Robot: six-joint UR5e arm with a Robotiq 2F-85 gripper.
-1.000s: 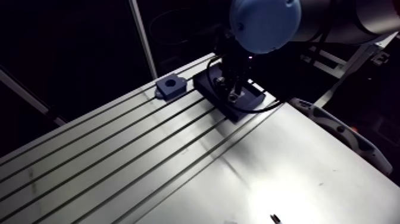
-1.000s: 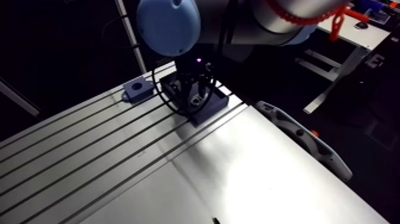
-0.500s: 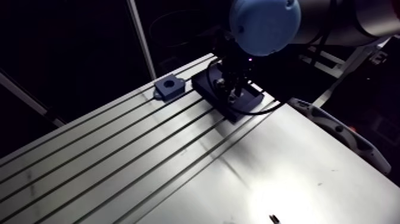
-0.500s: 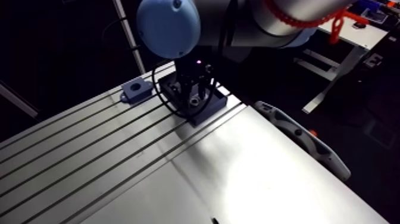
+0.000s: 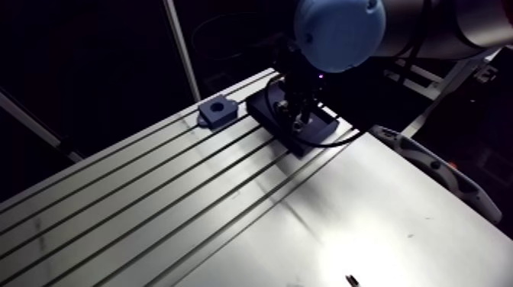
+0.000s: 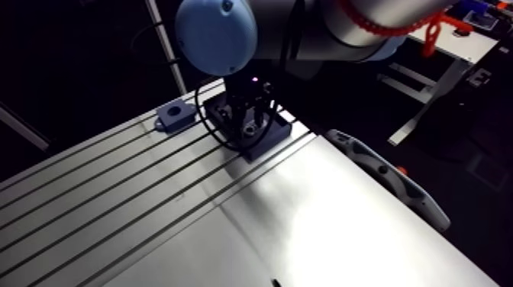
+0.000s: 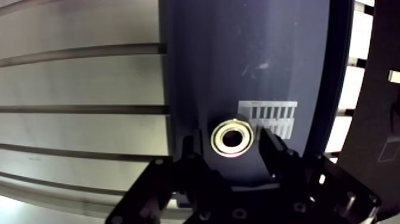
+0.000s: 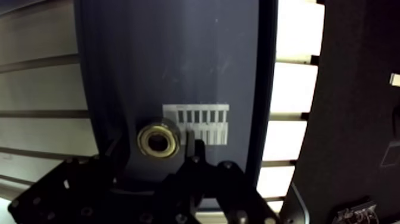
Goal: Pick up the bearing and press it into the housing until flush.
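Fingertips are lost in the dark in the arm view. The wrist view shows the gripper (image 7: 231,144) unclenched, straddling the bearing (image 7: 232,138), which lies in the tray (image 7: 238,59) near its wall. Housing (image 5: 219,111) sits just outside the tray.

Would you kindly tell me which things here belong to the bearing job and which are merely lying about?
For the job: bearing; housing; gripper, open astride the bearing; dark tray holding the bearing.
Lying about: white barred label in the tray; grey curved object at the table edge.
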